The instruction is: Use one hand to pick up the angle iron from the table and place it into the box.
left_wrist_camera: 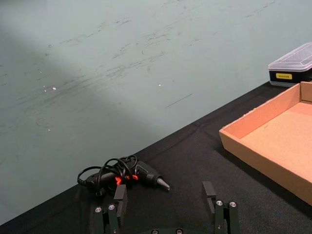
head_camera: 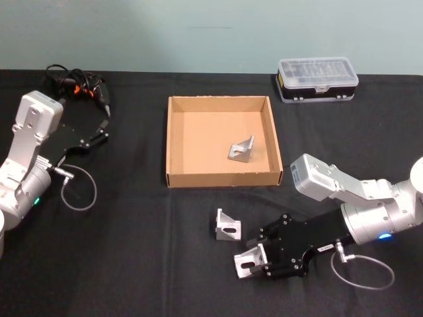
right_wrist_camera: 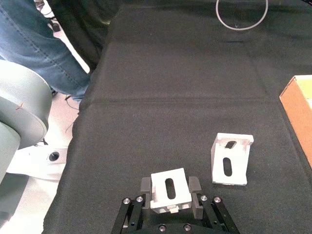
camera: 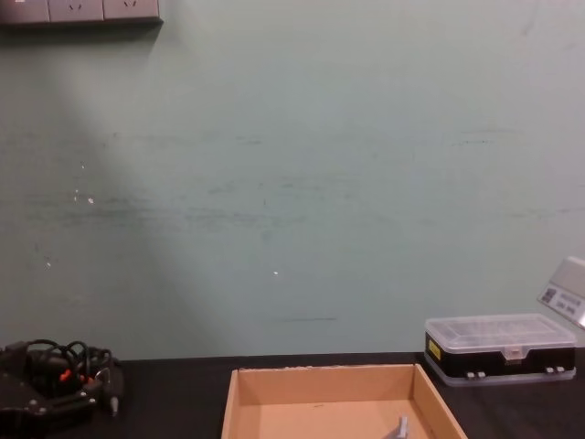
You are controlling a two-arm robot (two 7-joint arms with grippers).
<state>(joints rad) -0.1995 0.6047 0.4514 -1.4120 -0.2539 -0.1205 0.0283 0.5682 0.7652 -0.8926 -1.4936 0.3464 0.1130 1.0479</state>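
At my remote station, the black table carries the tan cardboard box at its centre, a low-walled tray with no lid. Inside the box, close to its right wall, lies one boxed angle iron, tilted on the cardboard floor. Beyond the box's far right corner sits a black case with a clear lid; I cannot make out what it holds.

In front of the box, off its near right corner, my right gripper reaches in from the right. Its black fingers are closed onto the held angle iron, one on each side of it. I cannot tell whether the piece rests on the table or hangs just above it.

Well to the left of the box, my left gripper is parked with its jaws standing wide apart and nothing between them. A corded black tool lies beyond it, off the box's far left corner.

A loose angle iron stands on the table between the box's front wall and the right gripper, just beside the held one but apart from it.

The held angle iron is a small silver-grey metal bracket bent in an L. Its upturned face shows one oval slot.
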